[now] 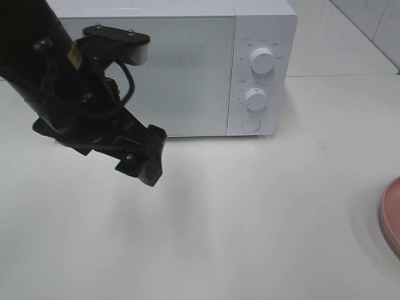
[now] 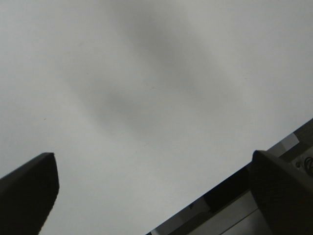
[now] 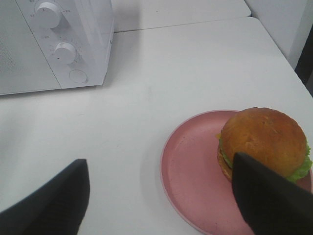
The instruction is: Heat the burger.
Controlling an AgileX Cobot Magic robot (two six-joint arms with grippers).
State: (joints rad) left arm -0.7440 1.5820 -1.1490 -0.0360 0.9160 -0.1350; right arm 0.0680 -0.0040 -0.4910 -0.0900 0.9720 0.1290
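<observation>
The burger [image 3: 261, 139], with a golden-brown bun and a green lettuce frill, sits on a round pink plate [image 3: 193, 176] in the right wrist view. My right gripper [image 3: 159, 203] is open over the plate's near side. One of its fingers [image 3: 271, 200] overlaps the burger's edge in the picture, and nothing is held. The white microwave [image 1: 169, 69] stands at the back with its door closed. My left gripper [image 1: 149, 169] hangs open and empty over the bare table in front of the door. The left wrist view shows its dark fingertips [image 2: 29, 191] spread wide.
Two knobs [image 1: 261, 60] and a round button [image 1: 251, 124] are on the microwave's right panel. Only the plate's rim [image 1: 392, 215] shows at the right edge of the high view. The white table [image 1: 250, 219] stretches between the microwave and the plate.
</observation>
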